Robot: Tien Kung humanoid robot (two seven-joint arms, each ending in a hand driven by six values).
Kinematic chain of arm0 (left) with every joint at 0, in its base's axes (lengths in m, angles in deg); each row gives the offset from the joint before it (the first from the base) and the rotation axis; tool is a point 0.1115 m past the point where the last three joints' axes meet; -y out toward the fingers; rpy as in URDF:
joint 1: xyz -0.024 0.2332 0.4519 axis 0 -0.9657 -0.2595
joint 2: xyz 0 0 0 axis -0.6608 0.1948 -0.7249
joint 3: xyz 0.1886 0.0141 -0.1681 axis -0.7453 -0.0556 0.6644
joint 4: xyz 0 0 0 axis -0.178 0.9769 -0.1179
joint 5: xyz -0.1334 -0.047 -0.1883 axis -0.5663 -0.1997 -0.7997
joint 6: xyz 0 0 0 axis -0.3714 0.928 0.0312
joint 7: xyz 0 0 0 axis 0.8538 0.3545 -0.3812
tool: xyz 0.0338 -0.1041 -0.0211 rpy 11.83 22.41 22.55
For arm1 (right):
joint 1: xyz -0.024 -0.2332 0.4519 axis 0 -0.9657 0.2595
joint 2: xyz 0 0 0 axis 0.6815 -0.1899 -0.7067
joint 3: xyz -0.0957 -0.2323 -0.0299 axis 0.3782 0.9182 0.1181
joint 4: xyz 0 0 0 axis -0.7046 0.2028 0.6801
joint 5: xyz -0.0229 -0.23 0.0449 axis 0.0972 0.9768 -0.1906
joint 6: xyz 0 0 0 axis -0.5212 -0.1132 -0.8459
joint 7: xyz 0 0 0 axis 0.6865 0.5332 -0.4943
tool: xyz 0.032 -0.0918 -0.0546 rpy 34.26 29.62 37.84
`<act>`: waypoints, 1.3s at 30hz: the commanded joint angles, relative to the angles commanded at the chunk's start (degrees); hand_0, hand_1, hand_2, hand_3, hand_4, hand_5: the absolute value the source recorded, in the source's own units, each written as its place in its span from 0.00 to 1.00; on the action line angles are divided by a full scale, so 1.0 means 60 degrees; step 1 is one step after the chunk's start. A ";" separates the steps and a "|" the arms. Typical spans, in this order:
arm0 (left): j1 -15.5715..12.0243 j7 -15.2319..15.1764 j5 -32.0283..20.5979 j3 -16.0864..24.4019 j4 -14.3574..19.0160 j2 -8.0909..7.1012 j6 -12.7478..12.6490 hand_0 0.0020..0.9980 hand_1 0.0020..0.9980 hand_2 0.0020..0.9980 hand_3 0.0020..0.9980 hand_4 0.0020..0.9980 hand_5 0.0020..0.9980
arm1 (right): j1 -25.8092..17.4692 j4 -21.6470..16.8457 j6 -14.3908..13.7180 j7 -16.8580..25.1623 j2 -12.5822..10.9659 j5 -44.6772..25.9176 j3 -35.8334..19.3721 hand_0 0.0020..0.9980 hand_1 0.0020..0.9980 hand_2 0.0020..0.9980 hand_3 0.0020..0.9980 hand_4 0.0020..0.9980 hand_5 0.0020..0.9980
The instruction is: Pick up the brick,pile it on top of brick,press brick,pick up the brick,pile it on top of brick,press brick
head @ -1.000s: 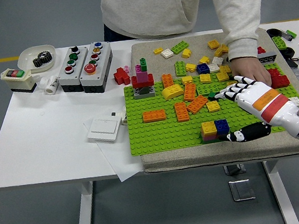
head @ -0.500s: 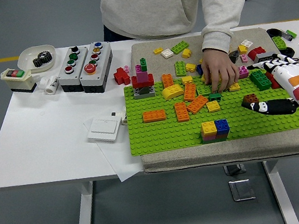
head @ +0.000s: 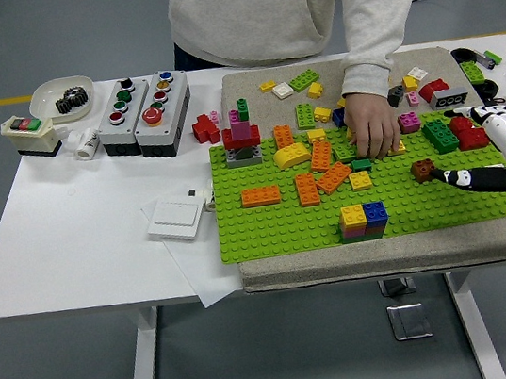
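From the head view I see my white-and-black right hand (head: 505,156) at the frame's right edge, its thumb tip beside a small brown brick (head: 423,170) on the green studded baseplate (head: 277,224); the person's hand (head: 373,128) among the centre bricks risks collision.

The right hand (head: 500,152) is cut off by the frame's 3 o'clock edge — only thumb, fingers and part of the palm show. The person's hand (head: 373,126) covers several bricks on the baseplate (head: 277,224). The person is cropped at 12 o'clock.
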 joint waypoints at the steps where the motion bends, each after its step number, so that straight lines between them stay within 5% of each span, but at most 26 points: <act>1: -0.0005 0.0006 0.0028 0.0008 0.0006 0.0000 0.0007 0.69 0.73 0.74 0.60 0.69 0.66 | 0.0095 0.0126 -0.0016 0.0048 -0.0059 0.0014 0.0077 0.78 0.74 0.81 0.83 0.96 0.64; 9: -0.0010 -0.0002 -0.0008 -0.0017 0.0015 0.0014 0.0007 0.69 0.73 0.74 0.60 0.69 0.66 | 0.0827 0.0877 0.0003 0.0248 -0.0437 -0.0015 0.0645 0.72 0.72 0.79 0.82 0.95 0.64; 10: -0.0005 -0.0020 -0.0094 -0.0065 0.0018 0.0020 -0.0007 0.69 0.72 0.74 0.60 0.69 0.66 | 0.1029 0.1065 0.0036 0.0293 -0.0521 -0.0007 0.0811 0.54 0.63 0.73 0.81 0.95 0.62; 15: 0.0022 -0.0061 -0.0295 -0.0171 0.0022 0.0035 -0.0042 0.69 0.72 0.74 0.60 0.69 0.66 | 0.1697 0.1576 0.0348 0.0488 -0.0761 0.0132 0.1412 0.54 0.63 0.73 0.81 0.95 0.62; 16: 0.0030 -0.0067 -0.0324 -0.0187 0.0024 0.0036 -0.0046 0.69 0.72 0.74 0.59 0.69 0.66 | 0.1873 0.1710 0.0418 0.0510 -0.0799 0.0186 0.1587 0.34 0.48 0.58 0.73 0.95 0.56; 21: 0.0063 -0.0087 -0.0440 -0.0249 0.0034 0.0040 -0.0067 0.69 0.72 0.74 0.59 0.69 0.66 | 0.2531 0.2308 0.0599 0.0653 -0.0864 0.0375 0.2254 0.34 0.48 0.58 0.73 0.95 0.56; 22: 0.0073 -0.0088 -0.0454 -0.0257 0.0035 0.0041 -0.0071 0.69 0.73 0.74 0.59 0.69 0.66 | 0.2657 0.2434 0.0632 0.0675 -0.0858 0.0429 0.2387 0.25 0.27 0.36 0.69 0.92 0.46; 39: 0.0168 -0.0100 -0.0569 -0.0317 0.0037 0.0058 -0.0095 0.69 0.73 0.74 0.60 0.69 0.66 | 0.3509 0.3178 0.0909 0.0745 -0.0629 0.0636 0.3308 0.19 0.17 0.25 0.62 0.89 0.48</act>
